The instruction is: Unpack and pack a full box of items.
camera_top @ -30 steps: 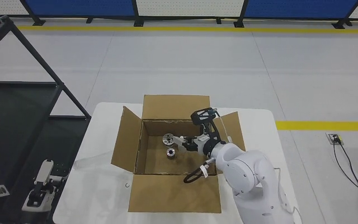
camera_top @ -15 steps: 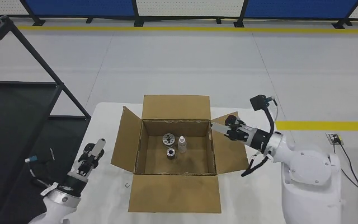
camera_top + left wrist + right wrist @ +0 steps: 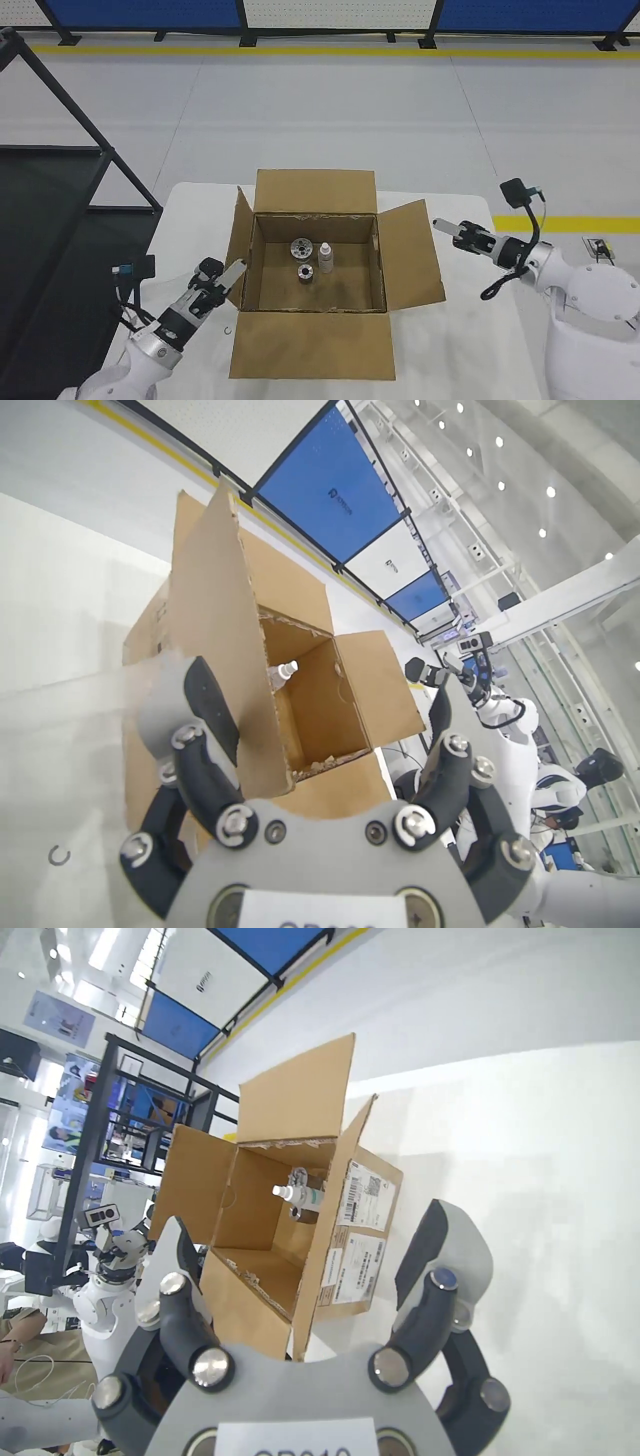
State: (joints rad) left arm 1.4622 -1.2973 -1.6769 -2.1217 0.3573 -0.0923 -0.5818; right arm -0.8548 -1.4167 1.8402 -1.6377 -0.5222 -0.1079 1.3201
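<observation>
An open cardboard box (image 3: pixel 310 345) stands mid-table. On its floor are a white bottle (image 3: pixel 325 257) and two round metal parts (image 3: pixel 300 247). My left gripper (image 3: pixel 226 276) is open at the box's left flap (image 3: pixel 240 245), which stands nearly upright. In the left wrist view that flap (image 3: pixel 215 625) has its edge between the fingers, close to one pad (image 3: pixel 210 705); the bottle (image 3: pixel 283 671) shows behind it. My right gripper (image 3: pixel 445 228) hangs open and empty just outside the spread right flap (image 3: pixel 410 255). From the right wrist, the gripper (image 3: pixel 307 1253) faces the box (image 3: pixel 360 1238) and the bottle (image 3: pixel 299 1194).
A small metal ring (image 3: pixel 228 331) lies on the white table (image 3: pixel 470 340) by the box's front left corner. A black metal frame (image 3: pixel 70 150) stands off the table's left side. Bare table surface lies to the right of the box.
My right gripper pulled out of the box and away to the right, leaving the bottle standing inside. My left arm came in to the left flap, which has swung up from spread to nearly upright.
</observation>
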